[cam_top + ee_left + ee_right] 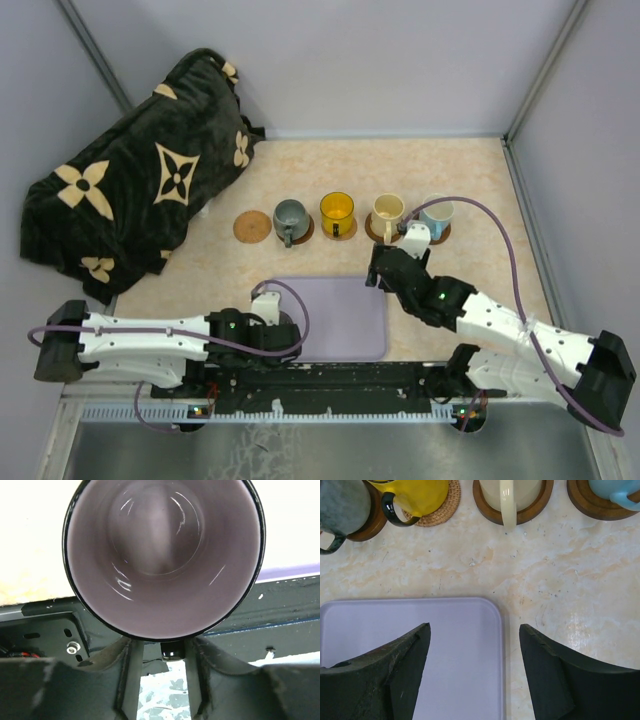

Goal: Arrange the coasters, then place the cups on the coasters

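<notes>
The translucent purple-grey mug (162, 555) fills the upper part of the left wrist view, mouth toward the camera. The left fingers (60, 690) flank its lower rim, but I cannot tell whether they are clamped on it. The right fingers (380, 680) stand apart with nothing between them, above the lavender rectangular tray (450, 630). 1 flat round brown coaster (253, 226), left of centre in the top view, is bare. A shallow hold could let the mug tip or slip. Setting it down may bump the dark grey-green mug (291, 222) just beside that coaster.
</notes>
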Action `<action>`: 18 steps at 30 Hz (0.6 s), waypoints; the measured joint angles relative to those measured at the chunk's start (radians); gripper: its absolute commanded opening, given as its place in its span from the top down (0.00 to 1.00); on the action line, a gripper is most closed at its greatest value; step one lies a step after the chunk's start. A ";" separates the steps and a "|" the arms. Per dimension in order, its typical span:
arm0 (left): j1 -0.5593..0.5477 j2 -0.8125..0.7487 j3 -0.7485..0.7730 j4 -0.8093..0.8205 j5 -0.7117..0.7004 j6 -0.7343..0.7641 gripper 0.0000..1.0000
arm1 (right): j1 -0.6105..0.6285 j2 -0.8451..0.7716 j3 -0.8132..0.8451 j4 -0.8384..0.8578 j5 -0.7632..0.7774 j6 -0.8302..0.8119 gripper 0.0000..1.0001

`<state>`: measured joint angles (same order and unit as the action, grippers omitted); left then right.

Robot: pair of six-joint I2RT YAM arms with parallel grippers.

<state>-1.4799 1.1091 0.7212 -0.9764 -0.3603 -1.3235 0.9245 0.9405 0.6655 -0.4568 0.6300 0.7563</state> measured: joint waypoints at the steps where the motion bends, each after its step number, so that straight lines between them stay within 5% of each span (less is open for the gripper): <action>1: 0.000 0.002 -0.001 0.002 0.001 0.000 0.65 | 0.000 0.002 0.000 0.000 0.000 0.000 0.28; 8: 0.001 0.026 -0.002 0.022 0.014 0.027 1.00 | 0.000 0.003 0.000 0.000 0.000 0.000 0.28; 18: 0.001 0.053 0.039 -0.011 0.001 0.040 1.00 | 0.000 0.004 -0.007 0.005 -0.004 0.007 0.28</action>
<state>-1.4792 1.1622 0.7601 -0.9871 -0.3592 -1.2839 0.9245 0.9447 0.6582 -0.4519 0.6262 0.7631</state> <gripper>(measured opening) 0.240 0.721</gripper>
